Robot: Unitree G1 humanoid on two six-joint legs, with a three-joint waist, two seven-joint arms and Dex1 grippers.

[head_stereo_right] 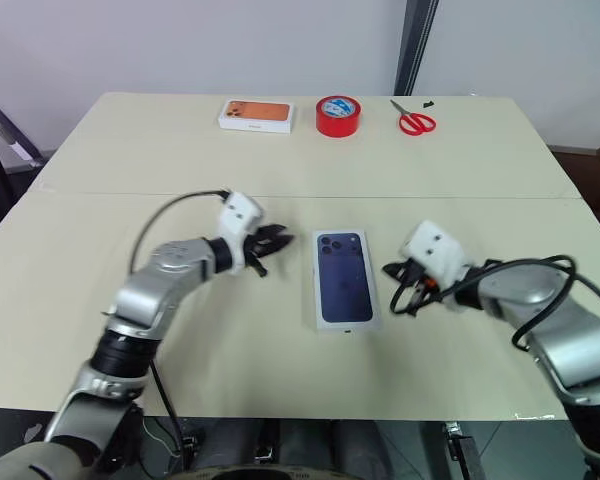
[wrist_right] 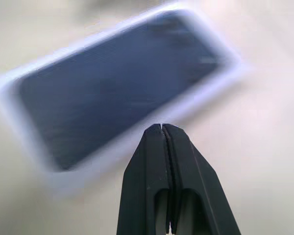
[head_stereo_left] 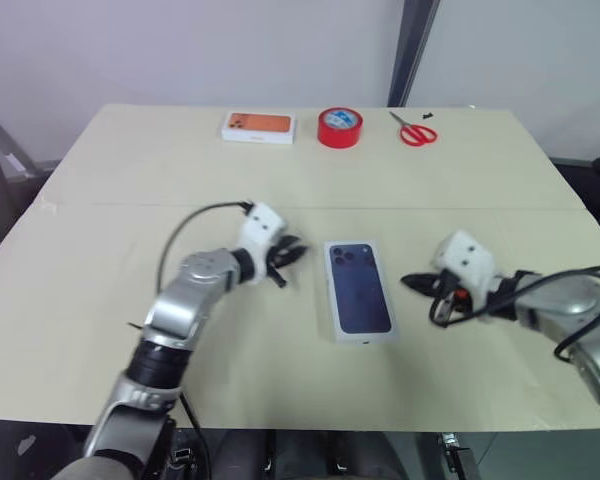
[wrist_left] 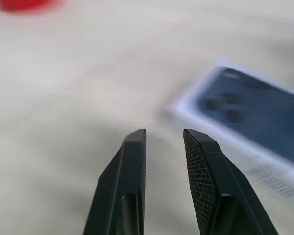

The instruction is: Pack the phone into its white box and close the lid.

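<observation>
While both arms hover low over a beige table (head_stereo_left: 100,300), the white box lies closed, its lid on, w/ a picture of the phone's back on top, square camera bump at the far end, and a white rim all round it. The box sits mid-table, nearer the front edge, between the two grippers and touching neither.

L gripper (head_stereo_left: 292,252) is just left of the box, pointing right toward the box's far end. Its two black fingers (wrist_left: 125,171) stand a narrow gap apart w/ nothing between them; in the left wrist view the table shows through the gap and the box lies ahead and off to one side.

R gripper (head_stereo_left: 412,282) is just right of the box, about level w/ the box's middle, pointing left at it. Its fingers (wrist_right: 152,176) are pressed fully together, holding nothing; in the right wrist view the closed tips sit in front of the box. Black cables loop from both wrists.

Along the far edge of the table, well apart from the closed box, three things stand in a row: a white box w/ orange top (head_stereo_left: 259,126) on the left, a roll of red tape (head_stereo_left: 340,127) in the middle, and red-handled scissors (head_stereo_left: 416,131) on the right. Beyond the table is a pale wall w/ a dark upright post (head_stereo_left: 413,45).
</observation>
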